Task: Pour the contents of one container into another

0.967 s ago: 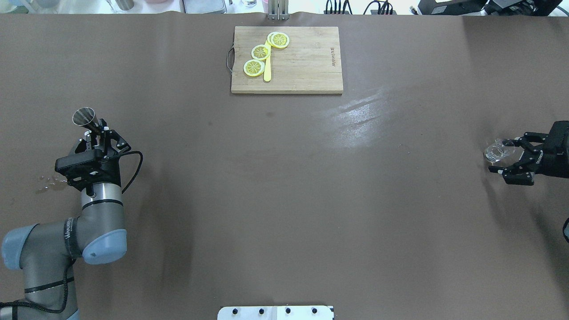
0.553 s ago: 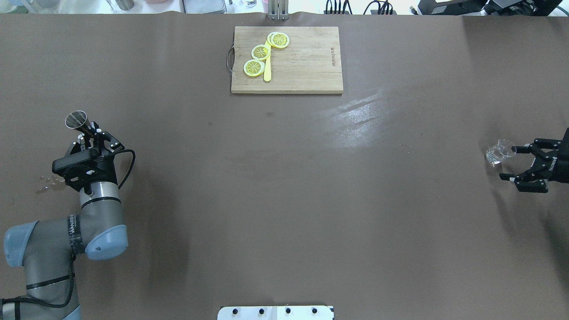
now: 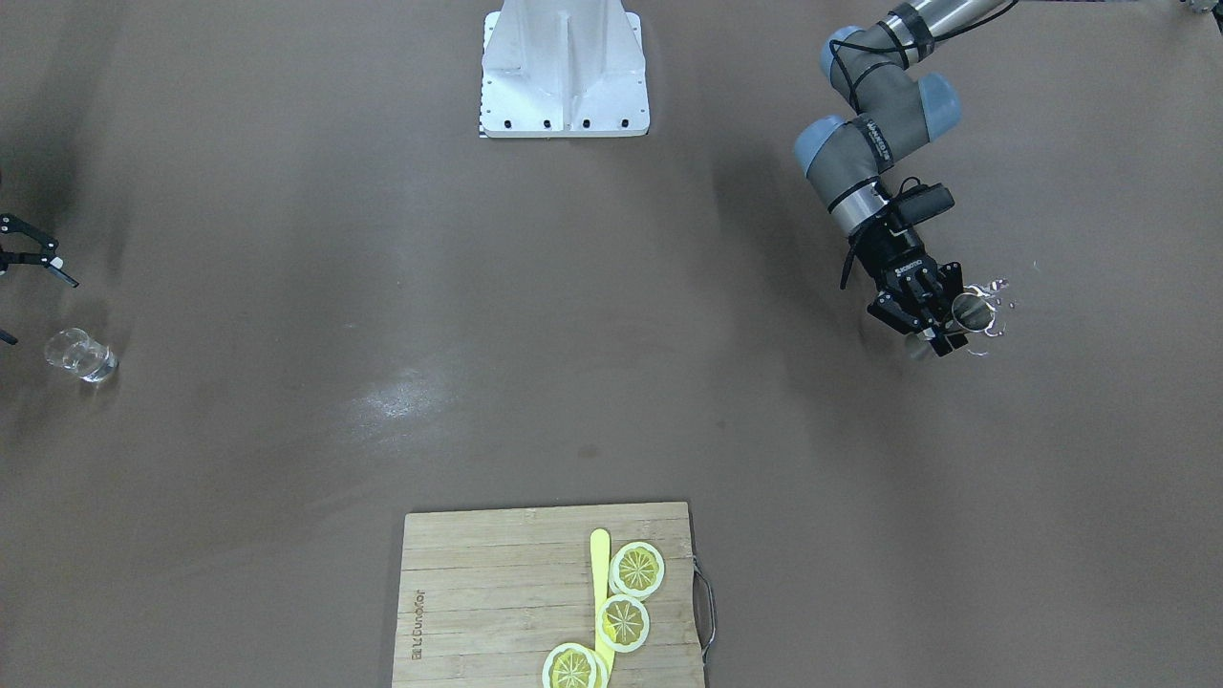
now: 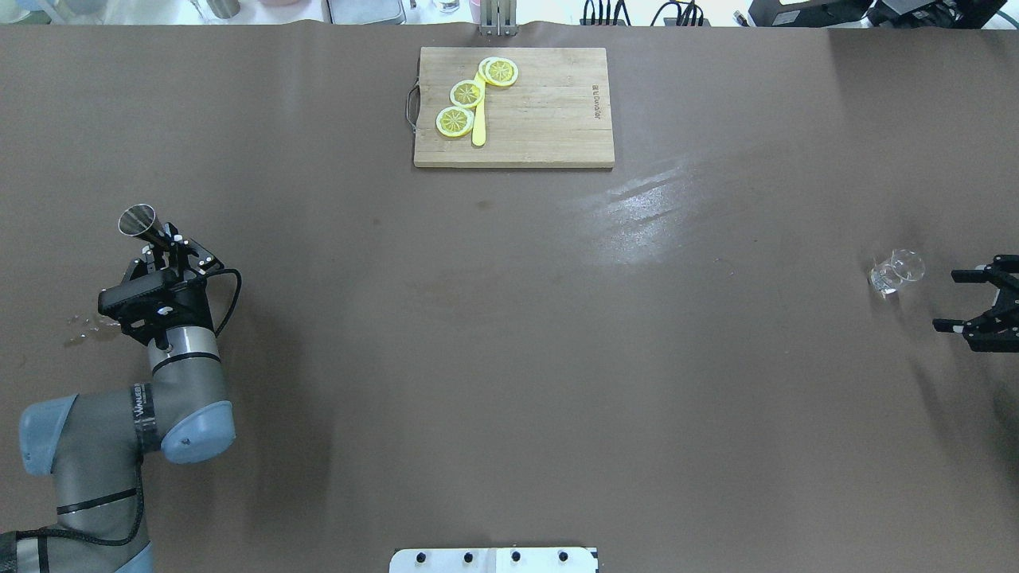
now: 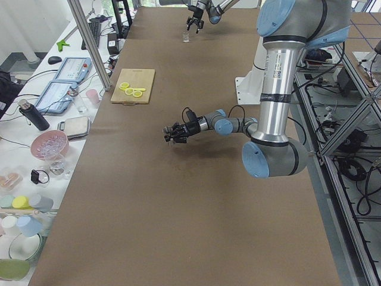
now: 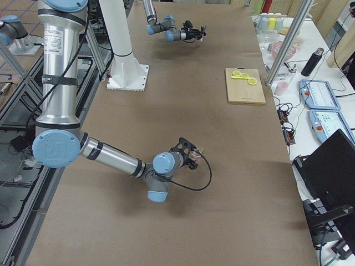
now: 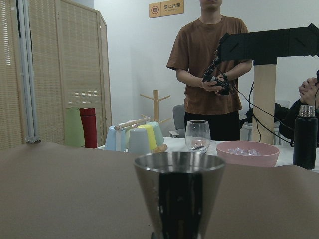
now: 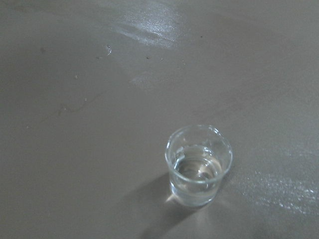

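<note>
- Backing toward the overhead view's right edge, the right gripper [image 4: 947, 300] now hangs spread and empty, apart from the small clear glass tumbler [image 4: 896, 272] standing alone at mid-right.
- Liquid sits in the tumbler, so the pour looks finished.
- At mid-left, the left gripper [image 4: 171, 247] stays clenched on the dark grey hourglass-shaped metal jigger [image 4: 139, 221], mouth up.

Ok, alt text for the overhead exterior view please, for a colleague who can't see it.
The left pincer grips the metal jigger at the left of the table, while the glass tumbler stands alone near the right edge, the open right pincer clear of it. A wooden cutting board with lemon slices lies at the far middle.
</note>
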You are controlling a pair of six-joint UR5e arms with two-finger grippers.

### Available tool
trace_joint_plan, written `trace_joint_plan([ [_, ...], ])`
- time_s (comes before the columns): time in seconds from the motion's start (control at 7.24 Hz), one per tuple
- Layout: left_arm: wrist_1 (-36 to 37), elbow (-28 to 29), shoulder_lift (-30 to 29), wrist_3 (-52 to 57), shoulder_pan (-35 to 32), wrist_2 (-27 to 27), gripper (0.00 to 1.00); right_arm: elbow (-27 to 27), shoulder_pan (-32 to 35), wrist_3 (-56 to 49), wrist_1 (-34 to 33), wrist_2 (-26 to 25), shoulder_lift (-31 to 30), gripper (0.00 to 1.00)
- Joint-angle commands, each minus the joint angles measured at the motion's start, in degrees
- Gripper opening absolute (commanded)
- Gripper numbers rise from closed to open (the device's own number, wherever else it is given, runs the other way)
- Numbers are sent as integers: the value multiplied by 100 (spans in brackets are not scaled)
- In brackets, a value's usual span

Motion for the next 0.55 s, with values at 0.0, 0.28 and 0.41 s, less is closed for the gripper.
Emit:
trace_joint_plan([
  [0.0,6,132,-61,-16,5,-96,16,1,694,0,-831,737,-90,100],
  [0.28,85,151,-97,-24,13,-97,26,19,1190,0,-1801,822,-72,100],
  [0.41,85,151,-97,-16,13,-97,35,28,1373,-9,-2214,795,-90,100],
])
